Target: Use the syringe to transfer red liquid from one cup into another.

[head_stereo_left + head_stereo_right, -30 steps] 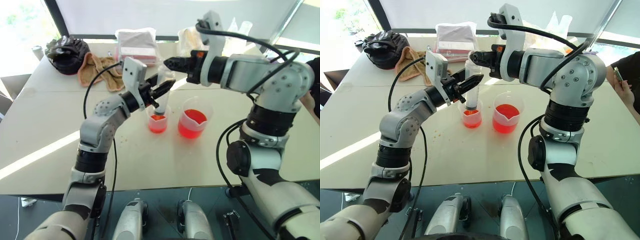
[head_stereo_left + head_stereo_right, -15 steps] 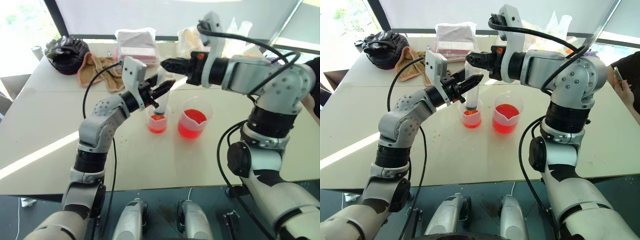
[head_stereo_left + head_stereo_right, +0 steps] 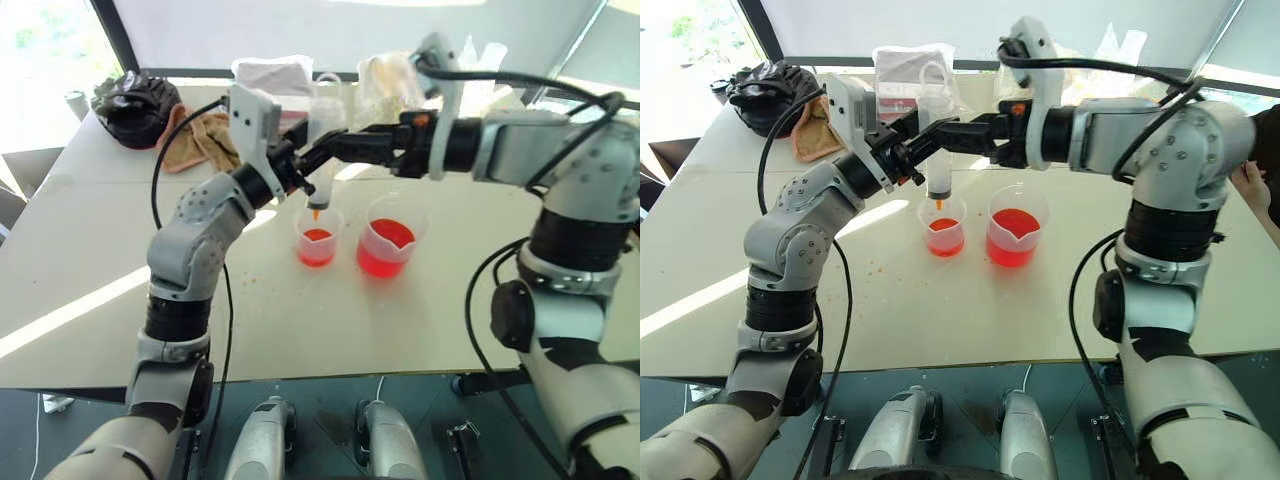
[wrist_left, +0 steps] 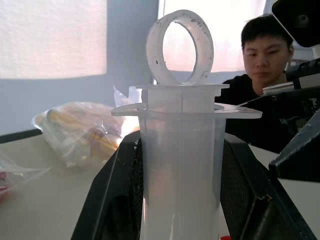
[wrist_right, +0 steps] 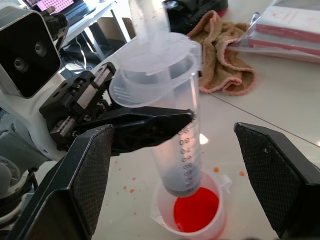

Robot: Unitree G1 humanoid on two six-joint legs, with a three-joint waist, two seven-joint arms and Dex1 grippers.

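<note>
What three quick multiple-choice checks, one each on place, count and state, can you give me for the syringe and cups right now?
1. Where is the syringe?
A. Lying on the table
B. Upright above the smaller cup
C. Standing inside the larger beaker

2. How many cups hold red liquid?
A. One
B. Two
C. Three

3. What state are the grippers in?
A. Both open
B. Both shut on the syringe
C. Left gripper shut on the syringe, right gripper open

Answers: 1 B, its orange tip hangs over the smaller cup's mouth. 2 B, both cups show red. 3 C, the left fingers clamp the barrel; the right fingers stand wide apart either side of it.
</note>
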